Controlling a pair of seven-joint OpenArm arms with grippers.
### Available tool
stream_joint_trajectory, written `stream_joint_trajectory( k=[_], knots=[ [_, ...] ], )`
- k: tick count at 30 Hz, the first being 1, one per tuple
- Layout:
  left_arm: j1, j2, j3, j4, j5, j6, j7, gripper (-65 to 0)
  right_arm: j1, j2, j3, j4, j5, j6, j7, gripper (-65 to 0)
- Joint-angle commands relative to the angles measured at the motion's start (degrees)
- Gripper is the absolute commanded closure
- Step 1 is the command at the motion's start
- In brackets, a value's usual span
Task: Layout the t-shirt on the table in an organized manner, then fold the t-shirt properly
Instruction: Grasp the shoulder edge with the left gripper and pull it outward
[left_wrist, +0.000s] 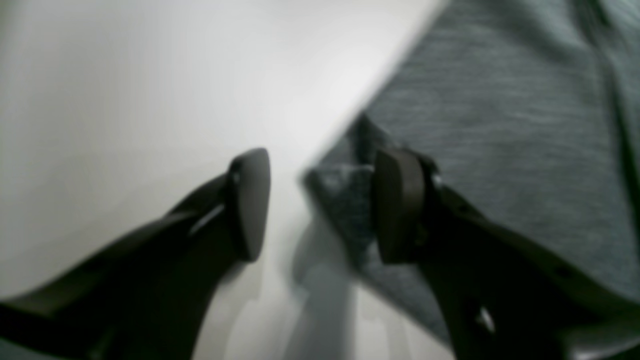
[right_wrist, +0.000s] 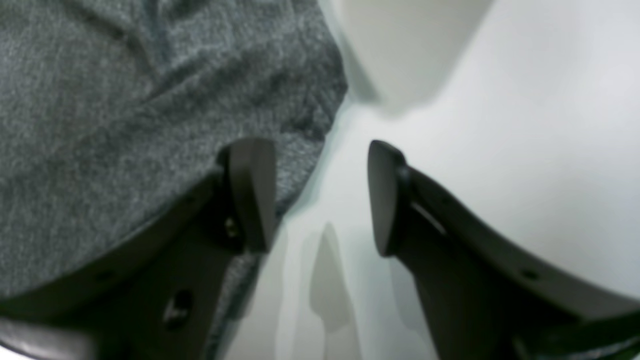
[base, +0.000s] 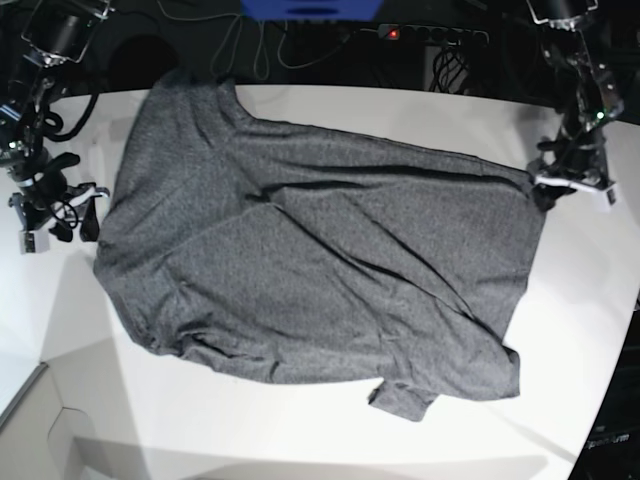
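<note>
Spreading the t-shirt (base: 310, 265) flat across the worktop (base: 560, 330) comes first. Left gripper (left_wrist: 320, 205) jaws, released, straddle a corner at 3 o'clock; right gripper (right_wrist: 320, 197), also released, straddles the 9 o'clock edge. Pinch both edges, then pull apart evenly.

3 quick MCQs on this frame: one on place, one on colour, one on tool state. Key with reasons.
1. Where does the left tool stand?
A. at a corner of the t-shirt
B. over the shirt's middle
C. off the table

2. What colour is the t-shirt?
A. white
B. heather grey
C. red

3. How are the right tool's jaws?
A. shut on the shirt
B. shut on nothing
C. open at the shirt's edge

Key:
1 A, the wrist view shows a shirt corner between its fingers.
2 B, grey knit lies on the white table.
3 C, a clear gap shows between the fingers, with one over the fabric and one over bare table.
</note>
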Motion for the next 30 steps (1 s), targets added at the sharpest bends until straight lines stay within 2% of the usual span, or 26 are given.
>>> stream_joint_trajectory(
  k=[1,8,10,13,16,28,30],
  knots=[
    [0.5,-0.8,0.1,0.3,0.0,0.3,0.0,-32.5,0.6,1.2,0.3,1.1,0.8,0.3,1.2,-30.2],
    [0.3,-0.8,2.0,0.7,0.0,0.2,0.3,-32.4,0.6,1.2,0.5,1.0,0.8,0.3,1.2,-30.2],
    [0.3,-0.8,1.9,0.4,0.0,0.2,0.4,-30.5,0.6,1.2,0.5,1.0,0.8,0.3,1.2,-30.2],
    [0.4,-0.8,1.6,0.3,-0.1,0.2,0.4,-17.5,0.6,1.2,0.5,1.0,0.8,0.3,1.2,-30.2],
    [1.0,-0.8,1.5,0.8,-0.6,0.2,0.4,0.0,0.6,1.2,0.5,1.1,0.8,0.3,1.2,-30.2],
    [10.9,-0.7,1.2,12.9,-0.7,0.2,0.4,0.0,0.9,1.2,0.5,1.0,0.8,0.3,1.2,-30.2],
    [12.5,-0.7,-0.6,14.2,-0.8,0.2,0.4,0.0,0.9,1.2,0.5,1.0,0.8,0.3,1.2,-30.2]
  ],
)
